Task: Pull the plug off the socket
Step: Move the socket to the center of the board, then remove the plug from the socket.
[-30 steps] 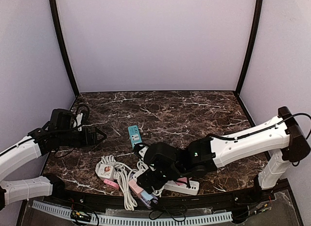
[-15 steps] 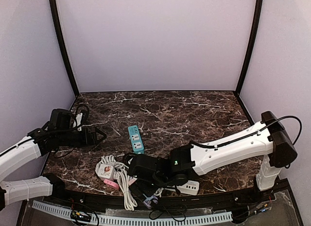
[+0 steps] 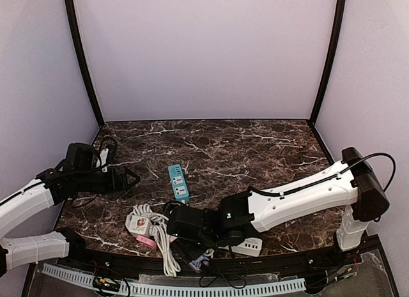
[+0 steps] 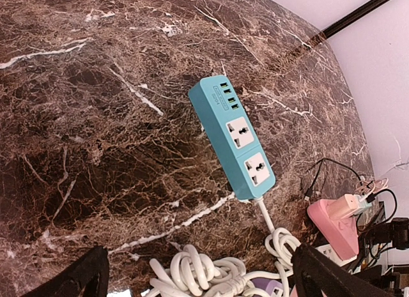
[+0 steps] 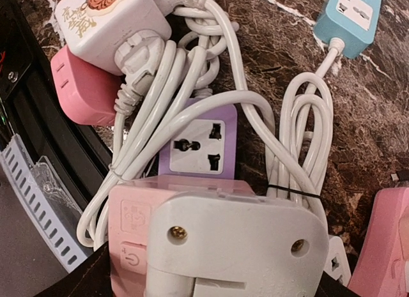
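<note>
The task's thing, the white plug (image 5: 230,246), sits at the lower middle of the right wrist view, pushed into a pink socket block (image 5: 131,214) that shows along its left and upper edge. In the overhead view this pair is at the lower centre of the frame, close to the near rim of the surface (image 4: 96,118).

The right end effector (image 5: 211,278) is directly above the plug. Its dark fingers (image 5: 86,278) show only at the two bottom corners of that view, one on each side of the plug. They stand like this, I think, so that they can take the plug by its sides. I cannot tell if they already press on it or only stand around it.

Just above the pink block lies a purple socket (image 5: 198,147), half covered by loops of white cable (image 5: 160,86). The cable runs also close to the pink block, so it could be caught in the grip.

The left end effector (image 4: 198,252) is released, with its fingers wide apart and nothing between them. It hovers at the left of the overhead frame, looking down on a teal power strip (image 4: 233,137). This keeps it well away from the crowded corner.

The pink block seems free on the surface, so it may lift together with the plug.
</note>
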